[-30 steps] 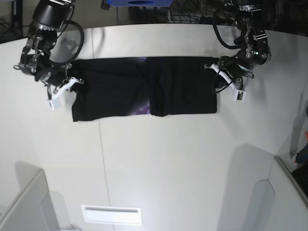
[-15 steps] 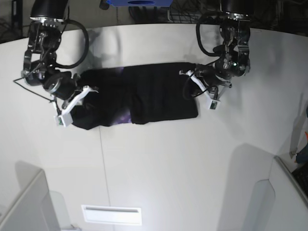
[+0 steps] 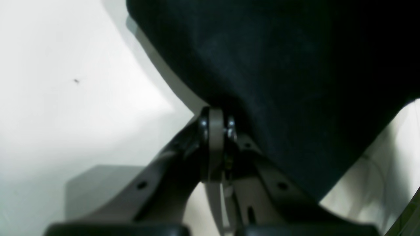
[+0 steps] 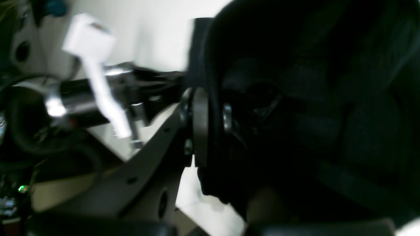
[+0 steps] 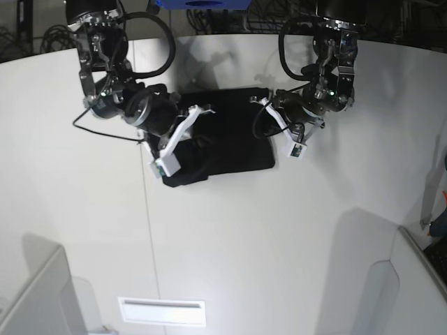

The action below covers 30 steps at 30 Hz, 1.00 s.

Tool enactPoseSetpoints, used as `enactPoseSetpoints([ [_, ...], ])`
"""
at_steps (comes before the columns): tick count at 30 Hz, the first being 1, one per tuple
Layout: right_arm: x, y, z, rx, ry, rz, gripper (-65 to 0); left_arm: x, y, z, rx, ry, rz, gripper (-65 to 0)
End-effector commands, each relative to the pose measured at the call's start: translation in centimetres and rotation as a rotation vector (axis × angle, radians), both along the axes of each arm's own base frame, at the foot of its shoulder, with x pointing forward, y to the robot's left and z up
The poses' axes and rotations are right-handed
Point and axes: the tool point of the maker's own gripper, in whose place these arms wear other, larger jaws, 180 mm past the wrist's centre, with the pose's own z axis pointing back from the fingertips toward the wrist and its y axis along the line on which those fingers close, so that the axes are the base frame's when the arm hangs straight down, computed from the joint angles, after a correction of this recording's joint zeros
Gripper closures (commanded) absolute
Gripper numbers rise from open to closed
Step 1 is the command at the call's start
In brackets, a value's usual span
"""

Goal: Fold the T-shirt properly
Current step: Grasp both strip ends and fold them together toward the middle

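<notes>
The T-shirt [image 5: 234,143] shows only its plain black side, a short bunched band at the table's far middle. In the base view my right gripper [image 5: 190,124] is over the cloth's left part, shut on a lifted end of it, with folds hanging beneath. My left gripper [image 5: 265,112] is shut on the cloth's right edge. The right wrist view shows the right gripper [image 4: 208,114] pinching dark fabric of the T-shirt [image 4: 311,98]. In the left wrist view the left gripper [image 3: 216,126] clamps the hem of the T-shirt [image 3: 295,82] over the white table.
The white table [image 5: 279,230] has a seam line [image 5: 148,230] running toward the front. A white rectangular plate [image 5: 162,311] lies near the front edge. Grey panels stand at the lower left [image 5: 35,300] and lower right [image 5: 412,279]. A blue object [image 5: 202,3] and cables sit behind the table.
My right gripper has carried the T-shirt's left end rightward over the rest. My left gripper moved slightly leftward with its edge. The long band is now short and bunched.
</notes>
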Motion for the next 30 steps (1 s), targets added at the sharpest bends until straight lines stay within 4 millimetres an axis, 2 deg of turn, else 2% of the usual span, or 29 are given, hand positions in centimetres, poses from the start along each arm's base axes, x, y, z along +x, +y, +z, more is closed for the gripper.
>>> enactPoseSetpoints([
  [1, 0.4, 0.8, 1.3, 0.031, -0.045, 0.009, 0.0, -0.5, 0.5, -0.4, 0.034, 0.025, -0.009, 0.0],
  [7, 0.0, 3.6, 1.8, 0.057, -0.052, 0.054, 0.0, -0.7, 0.5, -0.5, 0.034, 0.028, -0.009, 0.0],
  [14, 0.8, 3.7, 1.6, 0.072, -0.063, 0.017, 0.0, -1.0, 0.5, -0.7, 0.031, 0.036, -0.008, 0.0],
  [19, 1.3, 5.1, 1.3, 0.105, -0.036, 0.005, 0.0, -1.0, 0.4, -0.6, 0.028, 0.034, -0.008, 0.0],
  [30, 1.2, 5.6, 0.8, 0.112, -0.014, 0.006, 0.0, -1.4, 0.5, -0.7, 0.029, 0.041, -0.008, 0.0],
])
